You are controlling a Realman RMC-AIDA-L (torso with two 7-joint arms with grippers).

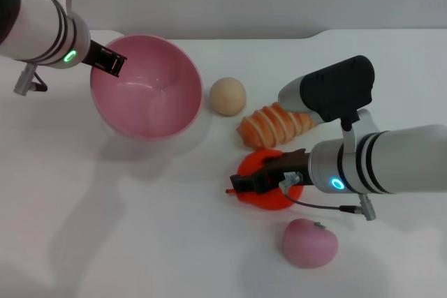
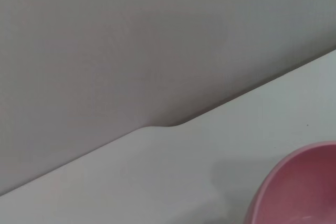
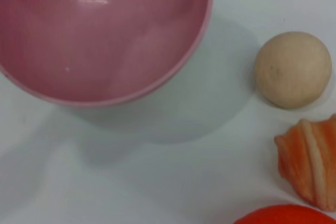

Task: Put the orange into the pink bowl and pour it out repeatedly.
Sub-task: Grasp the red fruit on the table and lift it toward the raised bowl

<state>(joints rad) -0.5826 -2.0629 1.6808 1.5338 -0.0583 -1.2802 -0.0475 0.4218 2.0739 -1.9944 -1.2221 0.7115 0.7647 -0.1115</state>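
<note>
The pink bowl [image 1: 150, 95] is at the left of the white table, tilted with its opening towards me and empty inside. My left gripper [image 1: 112, 63] is shut on its far left rim. The bowl also shows in the left wrist view [image 2: 304, 187] and the right wrist view [image 3: 94, 30]. The orange [image 1: 272, 200] lies on the table to the right of the bowl. My right gripper [image 1: 241, 185] is directly over it and covers its middle. The orange's top edge shows in the right wrist view [image 3: 283, 214].
A beige ball [image 1: 228, 95] lies just right of the bowl. A striped orange-cream bread loaf [image 1: 276, 125] lies behind the orange. A small pink apple-like toy [image 1: 310, 242] lies in front of the orange. The table's back edge meets a grey wall [image 2: 131, 51].
</note>
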